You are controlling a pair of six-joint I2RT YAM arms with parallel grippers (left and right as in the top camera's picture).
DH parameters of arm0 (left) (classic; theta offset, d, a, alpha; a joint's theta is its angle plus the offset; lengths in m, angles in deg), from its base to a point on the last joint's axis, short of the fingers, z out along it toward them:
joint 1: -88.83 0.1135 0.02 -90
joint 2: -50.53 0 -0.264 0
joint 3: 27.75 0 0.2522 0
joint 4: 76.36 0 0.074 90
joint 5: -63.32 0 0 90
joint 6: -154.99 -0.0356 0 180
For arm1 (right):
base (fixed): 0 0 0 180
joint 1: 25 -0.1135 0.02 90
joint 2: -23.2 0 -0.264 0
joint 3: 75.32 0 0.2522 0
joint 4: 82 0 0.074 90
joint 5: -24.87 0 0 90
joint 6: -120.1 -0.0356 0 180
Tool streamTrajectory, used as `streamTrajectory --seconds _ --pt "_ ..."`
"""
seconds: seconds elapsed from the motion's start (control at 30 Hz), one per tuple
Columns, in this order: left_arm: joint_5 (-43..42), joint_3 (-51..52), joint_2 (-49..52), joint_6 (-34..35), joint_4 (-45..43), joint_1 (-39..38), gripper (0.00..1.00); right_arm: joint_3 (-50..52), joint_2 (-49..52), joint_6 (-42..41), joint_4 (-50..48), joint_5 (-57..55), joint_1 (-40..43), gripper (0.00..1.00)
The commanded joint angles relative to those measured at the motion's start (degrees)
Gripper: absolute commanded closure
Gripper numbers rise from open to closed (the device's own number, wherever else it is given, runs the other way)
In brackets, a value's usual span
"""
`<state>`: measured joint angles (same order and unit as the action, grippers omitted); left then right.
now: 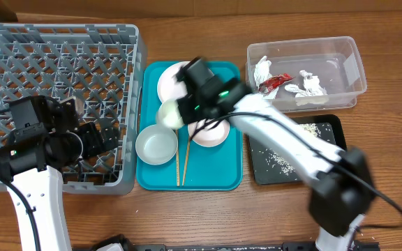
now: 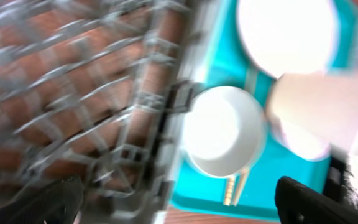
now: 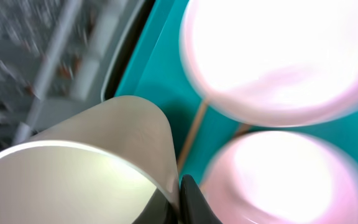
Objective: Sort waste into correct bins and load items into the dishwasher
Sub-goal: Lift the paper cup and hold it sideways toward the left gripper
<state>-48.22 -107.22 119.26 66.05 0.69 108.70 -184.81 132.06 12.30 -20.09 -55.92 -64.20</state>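
My right gripper (image 1: 181, 109) is shut on the rim of the small white cup (image 1: 169, 114), holding it over the left side of the teal tray; the right wrist view shows a finger (image 3: 179, 194) pinching the cup wall (image 3: 73, 168). On the tray lie the white plate (image 1: 169, 78), the small white dish (image 1: 211, 132), the grey bowl with white inside (image 1: 155, 146) and two chopsticks (image 1: 181, 164). My left gripper (image 1: 102, 137) is open and empty over the right edge of the grey dish rack (image 1: 61, 42). The left wrist view shows its fingers (image 2: 185, 205) spread, with the bowl (image 2: 224, 130) beyond.
The teal tray (image 1: 222, 178) sits between the rack and the bins. The clear tub (image 1: 347, 52) at back right holds white napkins (image 1: 311, 85) and the red-and-silver wrapper (image 1: 274, 81). The black tray (image 1: 330, 125) holds scattered rice grains (image 1: 279, 162).
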Motion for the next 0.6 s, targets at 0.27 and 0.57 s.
streamTrajectory --seconds 0.27,0.57 --pt "-17.8 -1.3 -0.3 -11.8 -8.8 -13.8 0.0 -1.1 -14.3 -0.1 9.3 26.8 22.6 0.96" --pt "-22.5 -1.3 0.2 -12.9 -21.2 -25.7 0.0 -0.9 -14.2 10.2 17.9 53.2 30.8 0.96"
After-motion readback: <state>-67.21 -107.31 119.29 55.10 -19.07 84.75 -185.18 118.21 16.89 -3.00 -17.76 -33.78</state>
